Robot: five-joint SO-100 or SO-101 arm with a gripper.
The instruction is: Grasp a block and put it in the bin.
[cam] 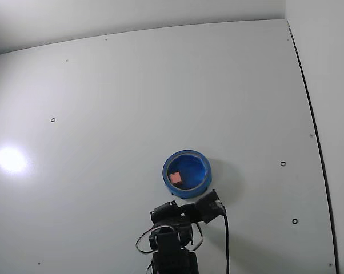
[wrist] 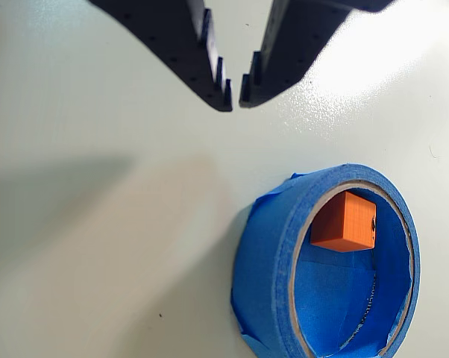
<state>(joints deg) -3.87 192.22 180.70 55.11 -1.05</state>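
Black toothed fingers (wrist: 235,101) are hovering nearly closed and empty over the white desk (wrist: 98,224); at five o'clock, the small orange cube (wrist: 345,222) is already sitting inside the round blue tape-wrapped bin (wrist: 273,253).

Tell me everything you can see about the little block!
The block is a small cube with a dark mark on one face, orange in the wrist view and pinkish in the fixed view. It looks like smooth plastic. It lies inside the round blue bin, resting by the inner wall, a bit tilted. The gripper is away from it, holding nothing.
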